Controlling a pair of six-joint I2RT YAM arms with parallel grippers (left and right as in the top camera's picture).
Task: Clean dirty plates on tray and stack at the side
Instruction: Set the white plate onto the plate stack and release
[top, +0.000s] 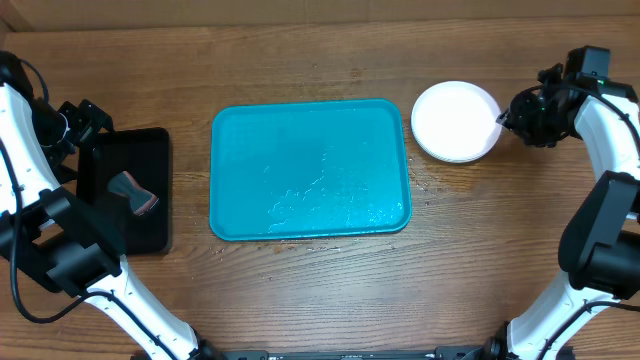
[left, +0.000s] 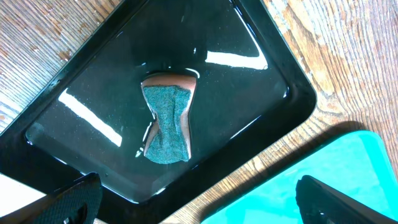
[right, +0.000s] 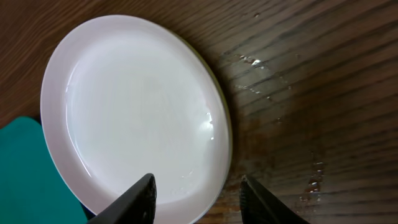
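Note:
A white plate (top: 456, 121) lies on the table just right of the teal tray (top: 300, 140). In the right wrist view a thin greenish edge of another plate shows under the white plate (right: 137, 99) on its right side. My right gripper (right: 196, 180) is open and straddles the plate's near rim, with one finger over the plate and the other over the wood; it holds nothing. In the overhead view the right gripper (top: 505, 118) sits at the plate's right edge. The tray holds only water. My left gripper (left: 199, 202) is wide open and empty, over the black tray's corner.
At the far left, a black tray (top: 150, 150) holds a little water and a sponge (left: 166, 121) with a green scrub face. Water droplets (right: 255, 62) lie on the wood beside the plates. A corner of the teal tray (left: 336, 168) shows below the left gripper.

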